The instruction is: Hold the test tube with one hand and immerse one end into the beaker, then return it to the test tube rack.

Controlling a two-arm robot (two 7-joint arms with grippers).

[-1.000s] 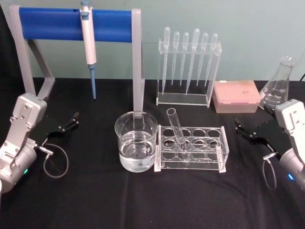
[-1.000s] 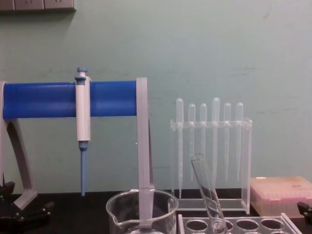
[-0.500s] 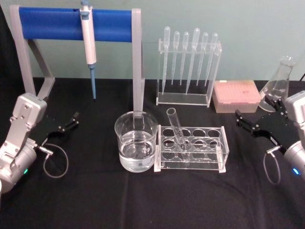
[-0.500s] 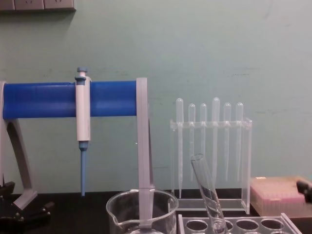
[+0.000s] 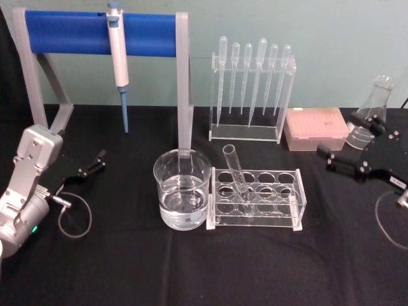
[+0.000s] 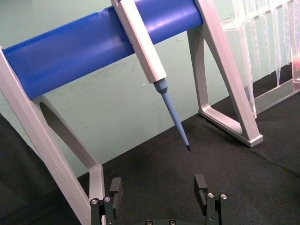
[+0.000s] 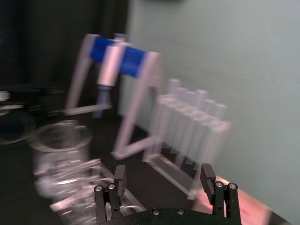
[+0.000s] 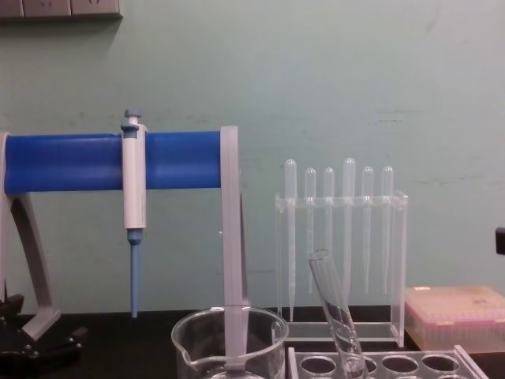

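The test tube (image 5: 236, 172) leans in the second hole from the left in the front row of a clear rack (image 5: 290, 201), its open rim up; the chest view shows the test tube (image 8: 335, 312) tilted the same way. Just left of the rack stands the beaker (image 5: 159, 185), partly filled with clear liquid, and the beaker (image 8: 260, 347) also appears low in the chest view. My right gripper (image 5: 343, 135) hovers open at the right, well clear of the rack, empty in its wrist view (image 7: 163, 176). At the far left, low near the table, my left gripper (image 5: 92, 162) stays open and empty (image 6: 158, 185).
A blue-barred stand (image 5: 76, 32) holds a white pipette (image 5: 118, 57) at the back left. Behind the rack is a clear holder of plastic droppers (image 5: 252, 83). A pink tip box (image 5: 315, 127) and a glass flask (image 5: 376, 102) sit at the back right.
My right gripper has risen and drawn back toward the right edge, turning as it went. The left arm, tube and beaker have not moved.
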